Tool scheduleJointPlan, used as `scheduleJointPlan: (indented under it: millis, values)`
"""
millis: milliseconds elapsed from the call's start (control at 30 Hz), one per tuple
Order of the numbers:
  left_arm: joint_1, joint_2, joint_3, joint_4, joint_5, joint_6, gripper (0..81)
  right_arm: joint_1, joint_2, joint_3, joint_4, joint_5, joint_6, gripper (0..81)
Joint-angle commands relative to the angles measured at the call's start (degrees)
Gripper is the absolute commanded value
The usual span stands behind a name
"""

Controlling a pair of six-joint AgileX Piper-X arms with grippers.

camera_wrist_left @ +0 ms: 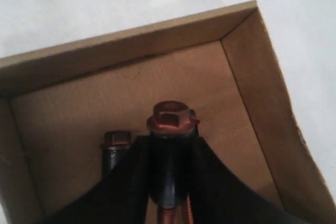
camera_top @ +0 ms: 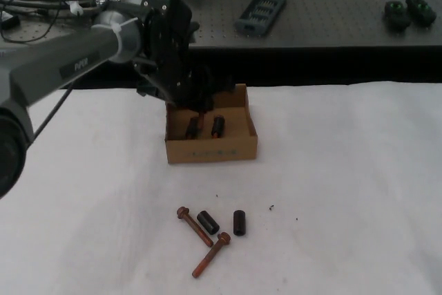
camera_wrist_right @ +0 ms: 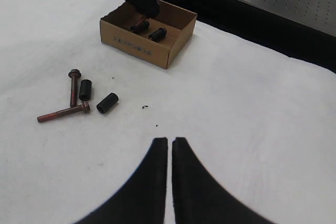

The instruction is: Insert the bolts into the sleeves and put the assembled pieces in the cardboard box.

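Copper-coloured hex-head bolt (camera_wrist_left: 170,116) sits pushed through a black cylindrical sleeve (camera_wrist_left: 169,177). My left claw (camera_wrist_left: 170,148) has both dark fingers clamped on that sleeve, at the shallow brown cardboard box (camera_wrist_left: 252,77). The shank's far end is cut off at the frame edge, and I cannot tell whether the piece touches the box floor. Next to it in the picture lies a second bolt-and-sleeve piece (camera_wrist_left: 115,142), partly hidden behind one finger.

From the high view the left arm's wrist covers the box's rear corner, so I cannot make out the grip from there. Some dark print (camera_top: 210,151) runs along the box's front wall, too small for me to read.

On the white cloth-covered counter (camera_top: 345,191), near the front of the box, a loose bolt (camera_top: 195,226) lies with its tip close to the head of another loose bolt (camera_top: 209,256). A loose black sleeve (camera_top: 208,222) lies just beside the first, and a second loose sleeve (camera_top: 239,222) is near it.

My right claw (camera_wrist_right: 169,142) hangs over the cloth well apart from the box, its fingers drawn together to a thin slit with nothing between them.
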Motion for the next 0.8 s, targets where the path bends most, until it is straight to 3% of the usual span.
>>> scheduleJointPlan:
  millis: [0,300,767]
  values:
    - [-0.2,0.9,-1.1,0.0,0.8,0.6,0.6,-0.3,-0.5,-0.2,-0.1,0.0,0.2,3.8]
    - [-0.2,2.0,-0.9,0.7,4.9,0.5,0.6,-0.3,-0.5,-0.2,-0.1,0.0,0.2,3.8]
    - [-0.3,1.9,-0.8,7.8,4.5,0.2,0.6,-0.3,-0.5,-0.2,-0.1,0.0,0.2,3.8]
